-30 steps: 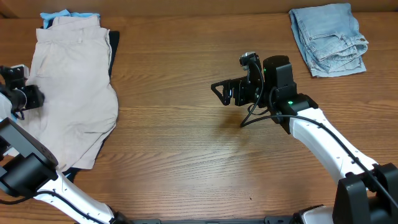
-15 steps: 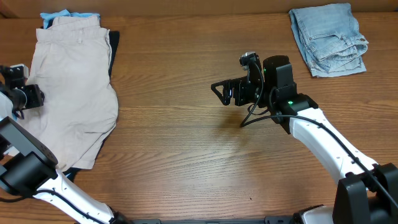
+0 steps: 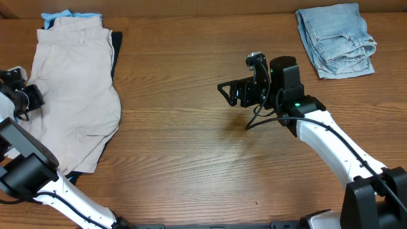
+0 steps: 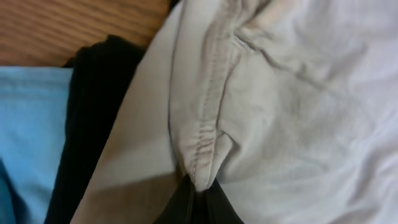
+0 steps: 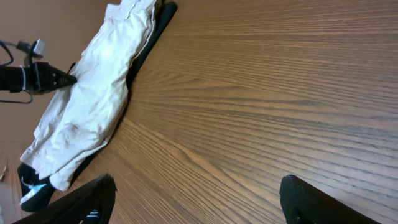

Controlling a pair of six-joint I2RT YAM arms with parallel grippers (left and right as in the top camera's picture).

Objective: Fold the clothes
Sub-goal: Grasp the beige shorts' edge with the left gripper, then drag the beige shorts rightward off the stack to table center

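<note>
The beige shorts (image 3: 76, 95) lie spread at the table's left end, waistband toward the far edge. My left gripper (image 3: 28, 98) sits at their left edge. In the left wrist view it (image 4: 198, 198) is shut on a stitched seam fold of the shorts (image 4: 298, 93), the cloth pinched between the dark fingertips. My right gripper (image 3: 229, 92) hovers over bare wood at mid-table, open and holding nothing. In the right wrist view its fingers (image 5: 93, 199) stand wide apart, and the shorts (image 5: 93, 106) show far off.
A black garment (image 3: 116, 54) lies under the shorts, its edge showing along their right side and near corner. A light-blue cloth (image 3: 60, 16) peeks out at the far left. Folded light-blue jeans (image 3: 337, 38) rest at the far right corner.
My left gripper has closed on the edge of the shorts. The right gripper's fingers have drawn in slightly; that arm has barely moved.
</note>
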